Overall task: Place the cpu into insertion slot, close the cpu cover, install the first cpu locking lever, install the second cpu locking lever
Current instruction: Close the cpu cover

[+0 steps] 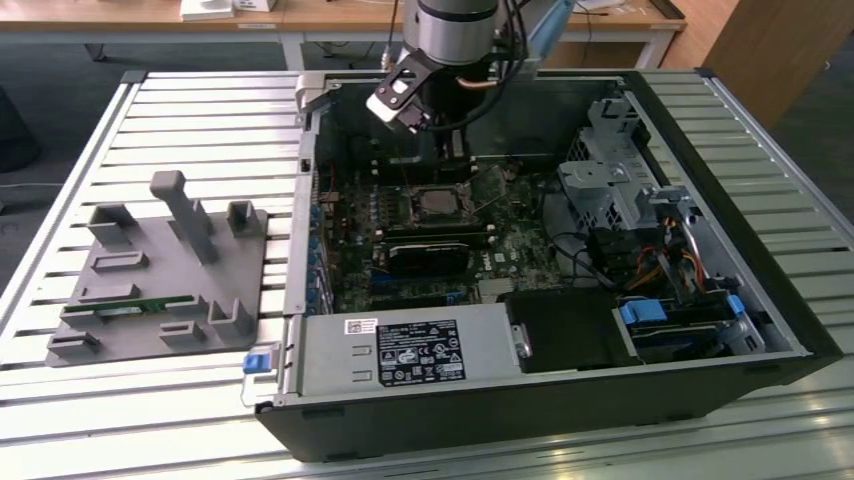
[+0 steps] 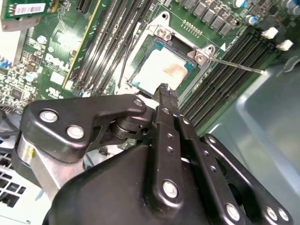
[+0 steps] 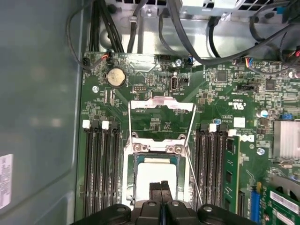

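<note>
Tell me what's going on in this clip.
The hand of the robot arm, shut and empty, is poised just over the cpu, which already lies in its socket inside the open computer case. The cpu cover is flipped open, and a thin locking lever stands unlatched.

- Exterior view: off-arm, high, moderately far; faces steeply down into the open computer case (image 1: 467, 420); arm (image 1: 454, 35) at the case's 12 o'clock.
- First wrist view: near, square-on to the motherboard (image 3: 140, 84).
- Second wrist view: nearer, oblique, over the gripper (image 2: 164, 89).
- Shared: the cpu (image 3: 154, 173) (image 2: 161, 70), both wrist views; motherboard, all three.
</note>
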You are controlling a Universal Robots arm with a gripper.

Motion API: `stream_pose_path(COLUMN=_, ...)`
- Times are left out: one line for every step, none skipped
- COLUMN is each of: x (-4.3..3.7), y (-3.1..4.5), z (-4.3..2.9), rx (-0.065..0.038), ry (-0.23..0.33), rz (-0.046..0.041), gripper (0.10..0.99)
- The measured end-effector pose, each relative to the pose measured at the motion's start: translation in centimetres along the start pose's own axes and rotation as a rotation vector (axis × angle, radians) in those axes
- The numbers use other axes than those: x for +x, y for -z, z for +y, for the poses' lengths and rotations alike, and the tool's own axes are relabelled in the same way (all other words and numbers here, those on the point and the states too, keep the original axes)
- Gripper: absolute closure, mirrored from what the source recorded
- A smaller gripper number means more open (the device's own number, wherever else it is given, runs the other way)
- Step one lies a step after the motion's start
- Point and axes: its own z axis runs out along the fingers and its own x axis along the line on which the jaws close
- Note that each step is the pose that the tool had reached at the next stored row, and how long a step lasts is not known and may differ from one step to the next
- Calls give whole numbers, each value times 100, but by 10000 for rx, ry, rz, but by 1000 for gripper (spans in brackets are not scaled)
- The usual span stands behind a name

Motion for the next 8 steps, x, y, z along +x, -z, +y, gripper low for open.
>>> stream_pose_path(x=0, y=25, z=1, rx=3, ry=-1, rz=0, gripper=980)
stream_pose_path(x=0, y=51, z=1, rx=6, ry=-1, rz=1, gripper=980)
stream_pose_path(x=0, y=80, z=2, rx=9, ry=-1, rz=0, gripper=980)
stream_pose_path(x=-1, y=109, z=3, rx=10, ry=0, rz=1, gripper=980)
stream_pose_path(x=-1, y=139, z=4, rx=11, ry=0, rz=2, gripper=980)
stream_pose_path(x=-1, y=168, z=5, rx=12, ry=0, rz=0, gripper=980)
stream_pose_path(x=-1, y=189, z=5, rx=13, ry=0, rz=-1, gripper=980)
stream_pose_path(x=-3, y=197, z=6, rx=12, ry=0, rz=1, gripper=980)
